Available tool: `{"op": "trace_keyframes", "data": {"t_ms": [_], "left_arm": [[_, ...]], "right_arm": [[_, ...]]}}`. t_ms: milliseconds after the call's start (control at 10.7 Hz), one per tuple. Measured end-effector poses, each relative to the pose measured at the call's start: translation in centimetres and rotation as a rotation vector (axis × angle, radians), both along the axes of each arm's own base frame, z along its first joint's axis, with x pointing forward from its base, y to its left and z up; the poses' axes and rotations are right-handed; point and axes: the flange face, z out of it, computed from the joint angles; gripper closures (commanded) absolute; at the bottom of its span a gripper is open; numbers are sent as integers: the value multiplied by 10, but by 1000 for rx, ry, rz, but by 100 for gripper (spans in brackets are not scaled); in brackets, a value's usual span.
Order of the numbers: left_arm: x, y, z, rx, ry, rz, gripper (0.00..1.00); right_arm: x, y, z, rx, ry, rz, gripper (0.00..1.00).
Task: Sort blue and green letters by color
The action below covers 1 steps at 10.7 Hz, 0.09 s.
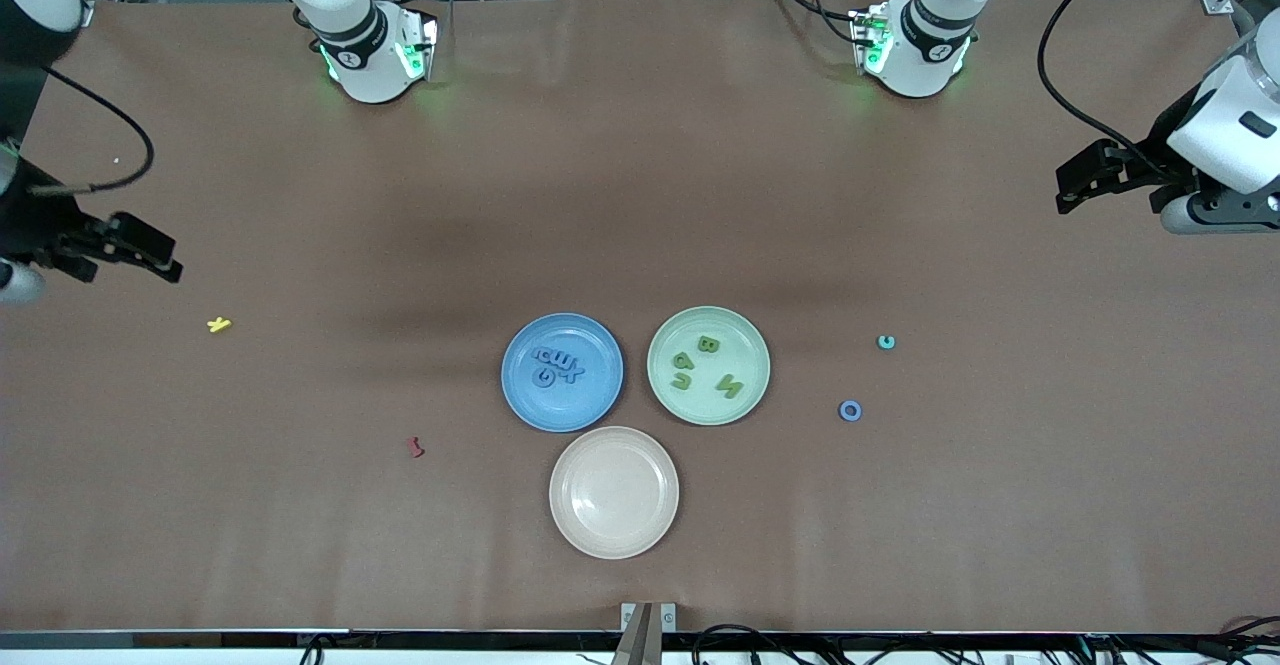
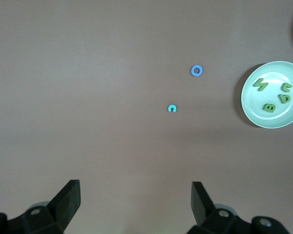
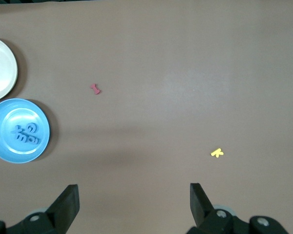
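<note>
Lying chunky: blue letters [image 1: 556, 366] in blue plate [image 1: 520, 400] | green letters [image 1: 706, 364] in green plate [image 1: 665, 392] (blue O [image 1: 850, 410] loose) | left gripper [image 1: 1067, 188], right gripper [image 1: 165, 260] spread wide, empty

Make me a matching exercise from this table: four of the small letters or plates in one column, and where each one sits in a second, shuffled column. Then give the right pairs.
Things:
1. green letters
2. blue ring letter
3. yellow letter
4. cream plate

Places:
A. on the bare table near the right gripper
B. nearest the front camera of the three plates, with nothing in it
C. in the green plate
D. on the bare table toward the left arm's end, beside the green plate

Pairs: 1-C, 2-D, 3-A, 4-B
</note>
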Motion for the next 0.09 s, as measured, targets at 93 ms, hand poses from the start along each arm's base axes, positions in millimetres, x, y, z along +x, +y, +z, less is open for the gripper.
{"op": "trace_keyframes", "data": {"t_ms": [93], "left_arm": [[0,0,2,0,-5,1,0]], "right_arm": [[-7,-1,11,1,-6,-1,0]]}}
